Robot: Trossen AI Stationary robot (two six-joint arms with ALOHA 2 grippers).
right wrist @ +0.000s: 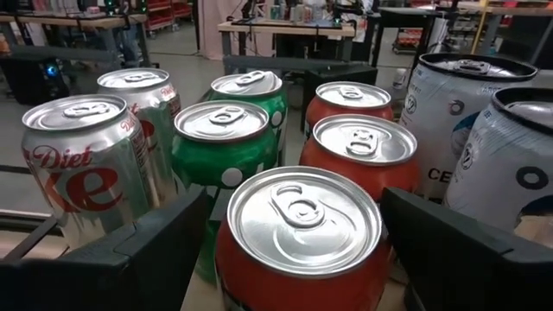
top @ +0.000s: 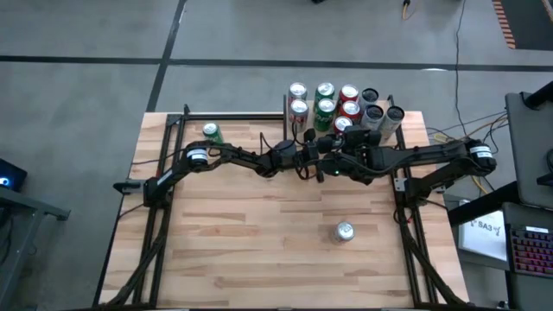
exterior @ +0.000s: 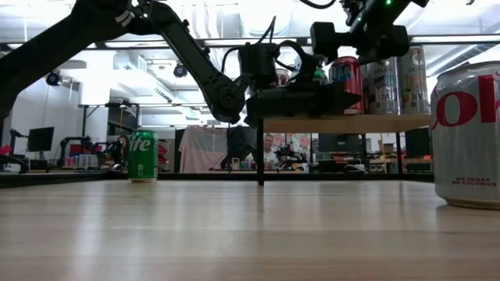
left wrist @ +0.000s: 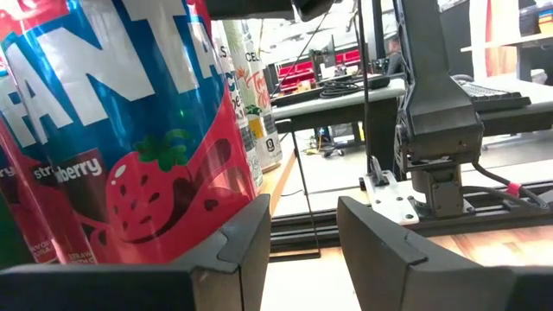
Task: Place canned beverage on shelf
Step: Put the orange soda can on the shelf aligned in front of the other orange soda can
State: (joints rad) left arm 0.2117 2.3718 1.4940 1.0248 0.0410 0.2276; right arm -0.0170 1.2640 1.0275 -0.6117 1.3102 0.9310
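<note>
A: Overhead cam looks straight down on the counter; low cam sits at counter level, facing the room.

B: Both wrist cams sit close, probably sharing the shelf cans.

"FANTA" and "strawberry" stand on the red-and-blue can. "Diet" stands on a silver can. "NO SUGAR NO CALORIES" stands on the near silver can.

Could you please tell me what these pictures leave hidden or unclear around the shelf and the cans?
- High view: the front can on the shelf is partly covered by the right gripper; its brand is unreadable.
- High view: the left gripper merges with the dark arms.
- Low view: the silver can is cut off by the picture's right edge.
- Left wrist view: the Fanta can runs past the top edge.
- Right wrist view: the front can's label is below the frame.
</note>
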